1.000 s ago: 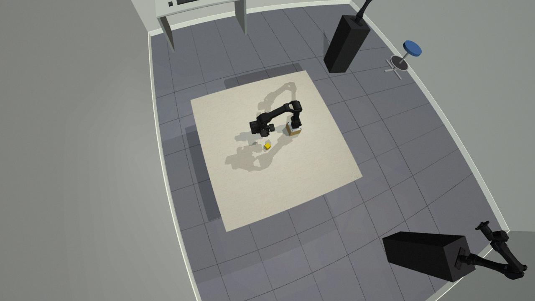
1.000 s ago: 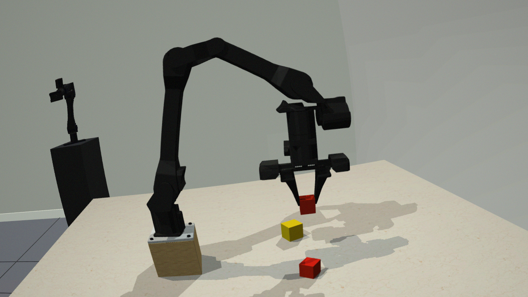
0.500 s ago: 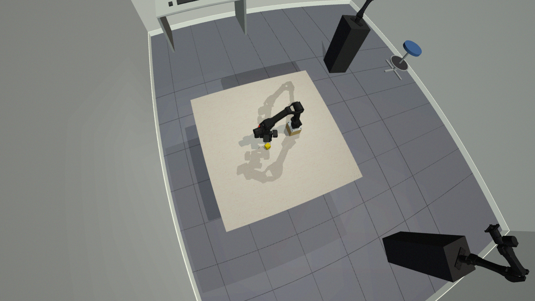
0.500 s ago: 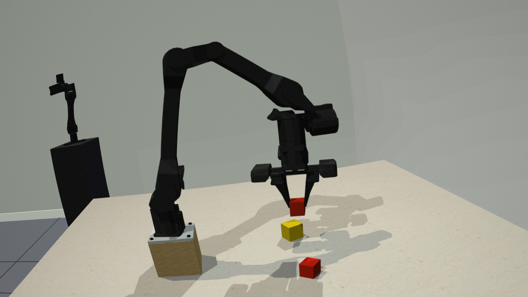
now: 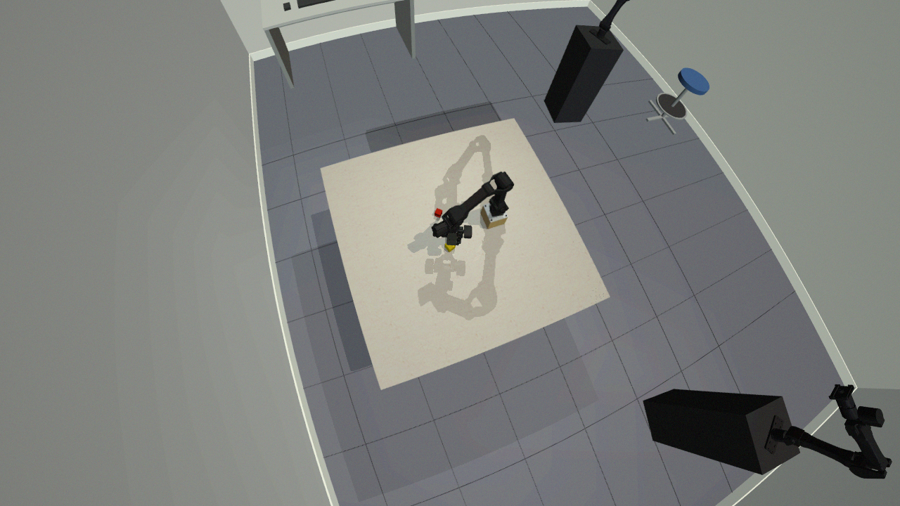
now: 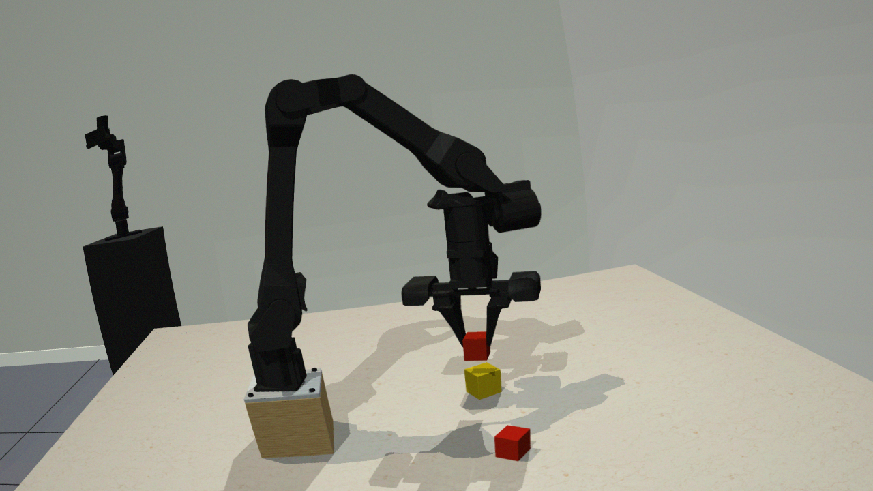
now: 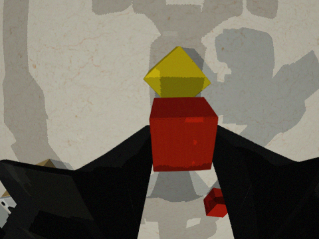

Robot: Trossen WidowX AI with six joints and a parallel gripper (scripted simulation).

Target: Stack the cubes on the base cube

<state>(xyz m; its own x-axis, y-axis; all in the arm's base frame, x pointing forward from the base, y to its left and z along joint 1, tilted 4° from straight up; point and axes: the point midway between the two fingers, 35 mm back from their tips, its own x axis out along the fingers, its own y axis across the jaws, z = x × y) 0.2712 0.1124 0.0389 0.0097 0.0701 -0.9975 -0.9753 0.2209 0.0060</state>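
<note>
My gripper is shut on a red cube and points down. The held cube is in the air, higher than the yellow base cube, and looks about level. In the wrist view the yellow cube lies beyond the held cube, turned by about 45 degrees to it, its near part hidden. A gap shows between them in the exterior view. Nothing rests on the yellow cube's visible top. The other red cube lies on the table, partly behind a finger in the wrist view.
The arm's wooden mounting block stands on the pale table. Arm shadows fall around the cubes. Black pedestals with other arms, and a blue stool, stand off the table.
</note>
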